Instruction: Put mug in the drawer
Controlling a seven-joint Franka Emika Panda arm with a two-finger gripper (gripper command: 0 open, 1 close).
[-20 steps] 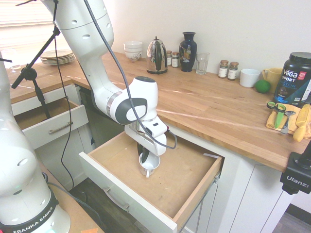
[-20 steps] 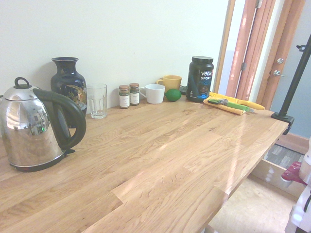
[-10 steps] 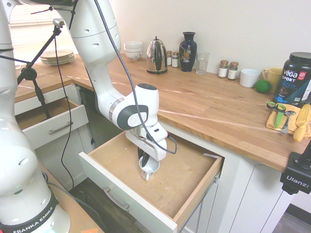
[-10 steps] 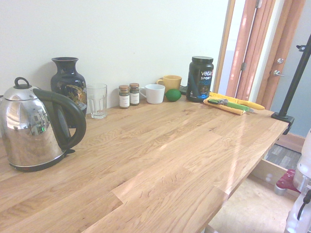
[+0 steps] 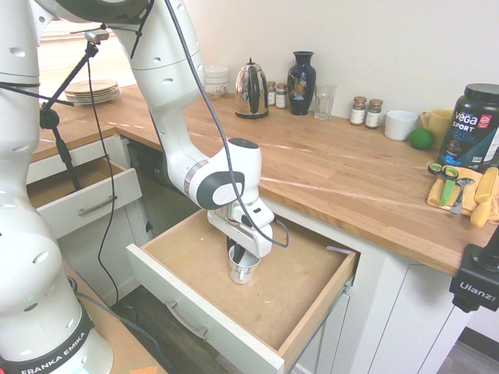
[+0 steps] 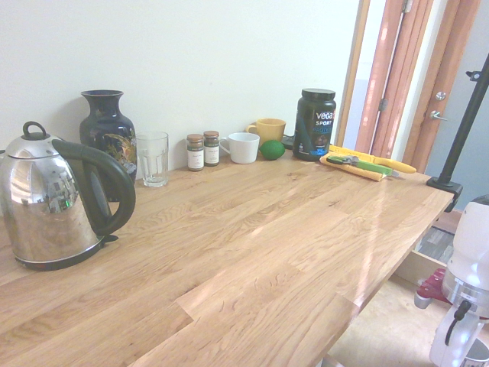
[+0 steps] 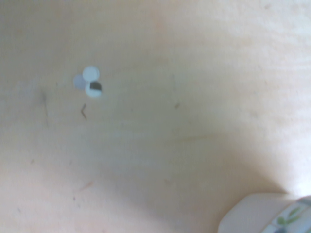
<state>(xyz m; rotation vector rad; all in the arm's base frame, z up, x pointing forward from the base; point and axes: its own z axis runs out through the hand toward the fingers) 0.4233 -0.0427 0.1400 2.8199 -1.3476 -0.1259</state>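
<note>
My arm comes down from the upper left, elbow bent over the counter (image 5: 335,167) edge, wrist pointing straight down into the open drawer (image 5: 257,300). My gripper (image 5: 242,255) is clamped on the mug (image 5: 242,267), fingers gripping at its rim. Mug is upright, bottom at or just above the brown drawer floor, roughly mid-drawer, nearer the left side; can't tell whether it's touching. Wrist view shows bare drawer bottom with small white dots (image 7: 90,81) and the mug rim (image 7: 265,213) in the corner. Second exterior view only catches my wrist past the counter's edge.
</note>
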